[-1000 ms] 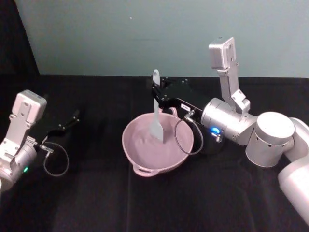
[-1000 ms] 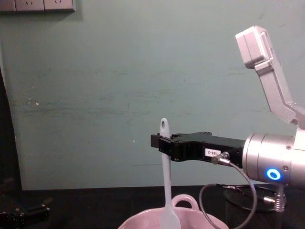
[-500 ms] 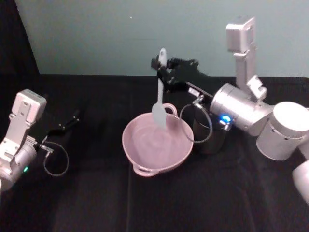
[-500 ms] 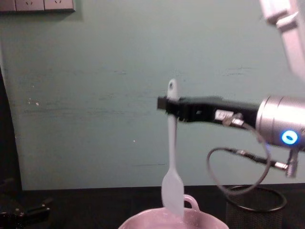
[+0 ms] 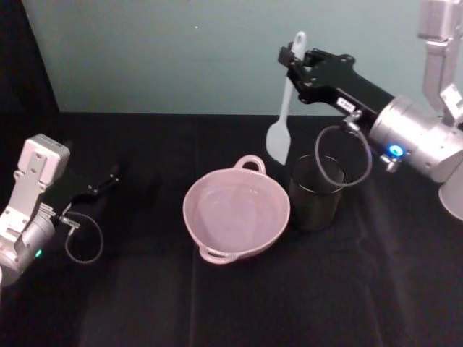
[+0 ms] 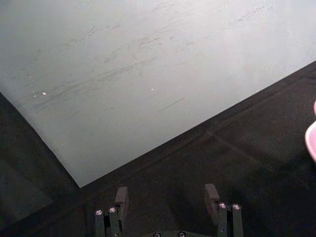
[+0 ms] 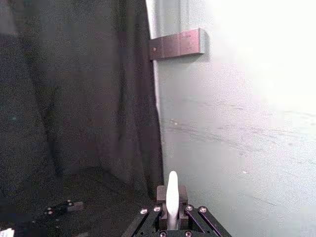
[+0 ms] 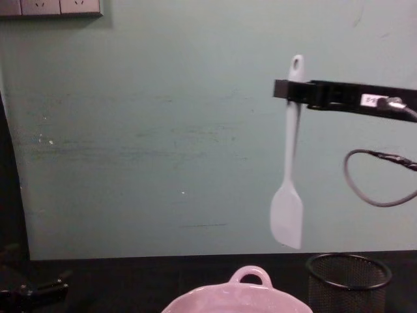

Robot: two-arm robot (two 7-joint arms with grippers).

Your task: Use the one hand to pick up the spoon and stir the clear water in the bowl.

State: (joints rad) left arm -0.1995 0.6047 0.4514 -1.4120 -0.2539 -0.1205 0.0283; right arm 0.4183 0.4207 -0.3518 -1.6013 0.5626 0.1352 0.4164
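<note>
The left gripper point(image 6: 166, 195) is held still above the black table point(image 5: 304, 296) at the robot's left, its fingers apart. Toward the middle sits the bowl point(image 5: 188, 213), with the clear water point(image 5: 235, 213) hardly visible in it (only a faint sheen on the pink) and the loop handle on its far rim. Just beside it on the right stands a black mesh cup point(image 5: 312, 206). Above and behind these, the right gripper point(image 5: 294, 59) is clamped on the spoon point(image 5: 286, 101), high on its handle just below the hole. The spoon hangs upright, its blade well above the gap between bowl rim and cup. With the stirring done, I judge the arm should first carry the blade over the mesh cup and only then lower it. It should dip gently and set the spoon down in the cup.
</note>
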